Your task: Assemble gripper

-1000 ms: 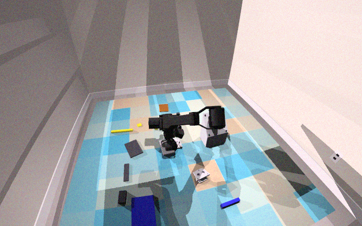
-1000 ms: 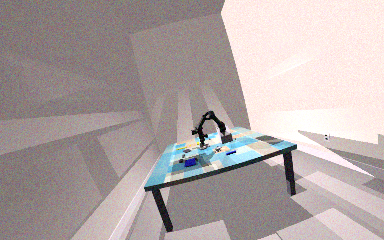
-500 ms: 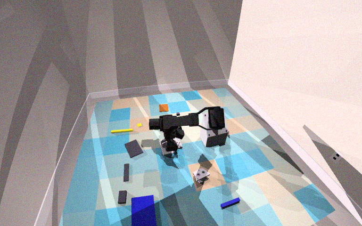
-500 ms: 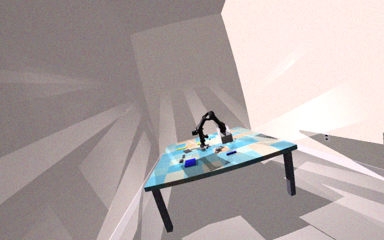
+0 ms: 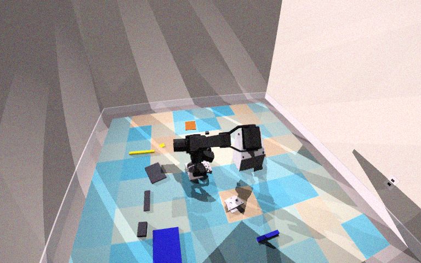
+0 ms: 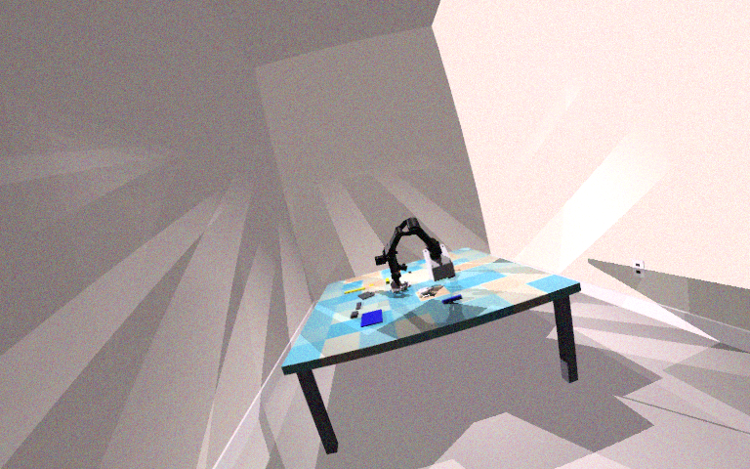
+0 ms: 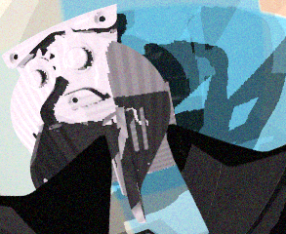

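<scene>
The white gripper base (image 7: 91, 21) (image 5: 190, 177) stands under my hand; two round pin tops show at its upper left in the wrist view. My gripper (image 7: 138, 136) (image 5: 199, 179) is shut on a jaw (image 7: 142, 129), a grey slotted piece whose narrow tip points down the wrist view. The held jaw is over or against the base; whether it touches is not clear. A white arm-like part (image 7: 76, 99) lies beside the pins; I cannot tell if it is the other jaw. Gear teeth meshing is hidden. The white housing plate (image 5: 233, 202) lies apart, with holes in it.
The housing plate is over a peach square (image 5: 253, 211). A dark slab (image 5: 155, 172) and two dark blocks (image 5: 146, 200) (image 5: 142, 229) lie left. A large blue block (image 5: 166, 244) and a blue bar (image 5: 267, 236) are in front. A yellow bar (image 5: 141, 152) and an orange square (image 5: 190, 125) are behind.
</scene>
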`<action>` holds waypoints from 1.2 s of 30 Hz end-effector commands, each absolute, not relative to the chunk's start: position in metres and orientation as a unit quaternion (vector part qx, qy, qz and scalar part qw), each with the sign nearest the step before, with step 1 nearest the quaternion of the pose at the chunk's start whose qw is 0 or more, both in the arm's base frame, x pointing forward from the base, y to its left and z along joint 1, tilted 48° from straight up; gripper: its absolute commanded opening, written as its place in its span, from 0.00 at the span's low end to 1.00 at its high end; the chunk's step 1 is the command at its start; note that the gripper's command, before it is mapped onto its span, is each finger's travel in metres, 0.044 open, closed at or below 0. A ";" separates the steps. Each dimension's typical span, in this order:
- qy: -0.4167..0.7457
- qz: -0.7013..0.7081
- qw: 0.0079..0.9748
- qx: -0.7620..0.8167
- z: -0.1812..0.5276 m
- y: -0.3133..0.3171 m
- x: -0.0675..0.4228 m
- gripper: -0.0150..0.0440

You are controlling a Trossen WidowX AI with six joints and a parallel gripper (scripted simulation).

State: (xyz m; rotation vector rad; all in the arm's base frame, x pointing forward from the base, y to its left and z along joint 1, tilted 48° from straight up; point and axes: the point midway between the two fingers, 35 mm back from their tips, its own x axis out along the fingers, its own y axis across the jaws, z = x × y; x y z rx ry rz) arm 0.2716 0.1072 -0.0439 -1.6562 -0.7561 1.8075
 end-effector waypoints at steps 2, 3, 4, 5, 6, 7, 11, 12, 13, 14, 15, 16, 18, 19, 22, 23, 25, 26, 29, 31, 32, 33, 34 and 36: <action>-0.281 0.676 0.287 -0.618 -0.046 0.109 0.271 0.48; -0.281 0.676 0.287 -0.618 -0.046 0.109 0.271 0.48; -0.281 0.676 0.287 -0.618 -0.046 0.109 0.271 0.48; -0.281 0.676 0.287 -0.618 -0.046 0.109 0.271 0.48; -0.281 0.676 0.287 -0.618 -0.046 0.109 0.271 0.48; -0.281 0.676 0.287 -0.618 -0.046 0.109 0.271 0.48; -0.281 0.676 0.287 -0.618 -0.046 0.110 0.271 0.48; -0.281 0.676 0.287 -0.618 -0.047 0.111 0.271 0.48; -0.281 0.676 0.287 -0.618 -0.047 0.111 0.271 0.48; -0.281 0.676 0.287 -0.618 -0.048 0.112 0.271 0.48; -0.281 0.676 0.287 -0.618 -0.048 0.112 0.271 0.48; -0.281 0.676 0.287 -0.618 -0.048 0.112 0.271 0.48; -0.281 0.676 0.287 -0.618 -0.048 0.112 0.271 0.48; -0.281 0.676 0.287 -0.618 -0.048 0.112 0.271 0.48; -0.281 0.676 0.287 -0.618 -0.048 0.112 0.271 0.48; -0.281 0.676 0.288 -0.617 -0.048 0.113 0.271 0.48; -0.281 0.676 0.288 -0.617 -0.049 0.114 0.271 0.48; -0.281 0.676 0.288 -0.617 -0.050 0.114 0.271 0.48; -0.281 0.676 0.288 -0.617 -0.050 0.114 0.271 0.48; -0.281 0.676 0.288 -0.617 -0.050 0.114 0.271 0.48; -0.281 0.676 0.288 -0.617 -0.050 0.114 0.271 0.48; -0.281 0.676 0.288 -0.617 -0.050 0.114 0.271 0.48; -0.281 0.676 0.288 -0.617 -0.050 0.114 0.271 0.48; -0.282 0.676 0.287 -0.618 -0.051 0.115 0.271 0.48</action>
